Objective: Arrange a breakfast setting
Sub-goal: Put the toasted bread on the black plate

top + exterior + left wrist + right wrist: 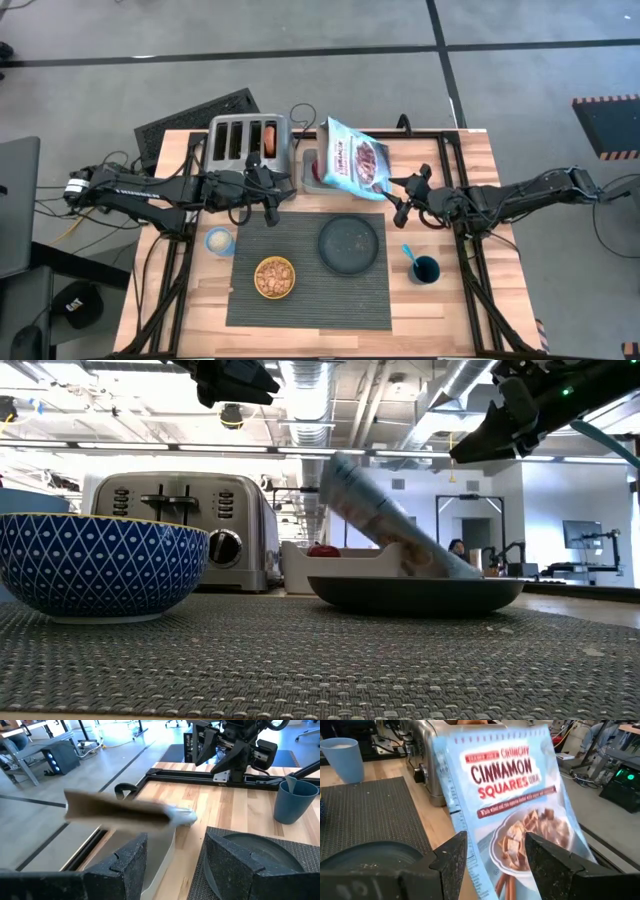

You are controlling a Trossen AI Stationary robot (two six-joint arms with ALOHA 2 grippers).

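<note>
The dark ribbed placemat holds a small bowl of cereal, blue-patterned outside, and the dark round plate. The dark blue cup stands right of the mat with the blue-handled spoon in it. A red apple shows in the white tray. The cereal box leans tilted over that tray. My left gripper hangs open above the mat's far edge. My right gripper is open just right of the box, which fills its wrist view without touching its fingers.
The steel toaster stands at the far left with something orange-brown in one slot. A light blue cup sits left of the mat. Black frame rails run along both table sides. Bare wood lies near the front edge.
</note>
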